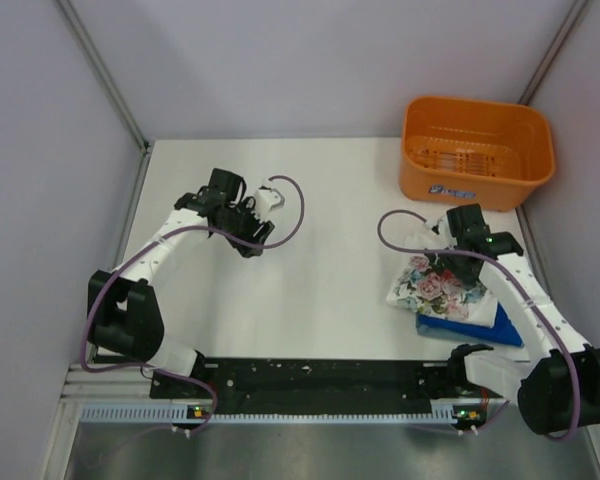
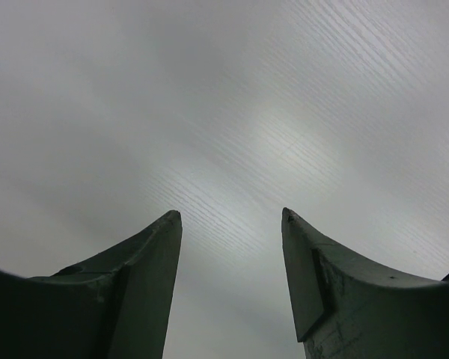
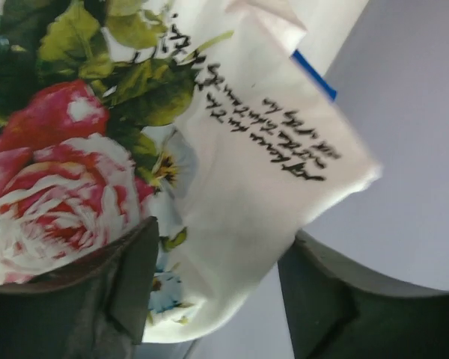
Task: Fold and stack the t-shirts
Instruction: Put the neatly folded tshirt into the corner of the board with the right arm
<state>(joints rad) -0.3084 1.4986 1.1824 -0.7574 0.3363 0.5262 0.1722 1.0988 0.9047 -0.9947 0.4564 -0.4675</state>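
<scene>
The white floral t-shirt lies folded at the right of the table, on top of the royal blue t-shirt, whose edge sticks out below it. My right gripper is at the floral shirt's far edge. In the right wrist view the floral shirt fills the left and middle of the frame, with roses and dark lettering. My right gripper is open, with its jaws wide on either side of a folded corner of it. A sliver of the blue shirt shows behind. My left gripper is open and empty over the bare table.
An orange plastic basket stands at the back right corner, just beyond the right arm. Grey walls close in the table on the left, back and right. The table surface between the arms is white.
</scene>
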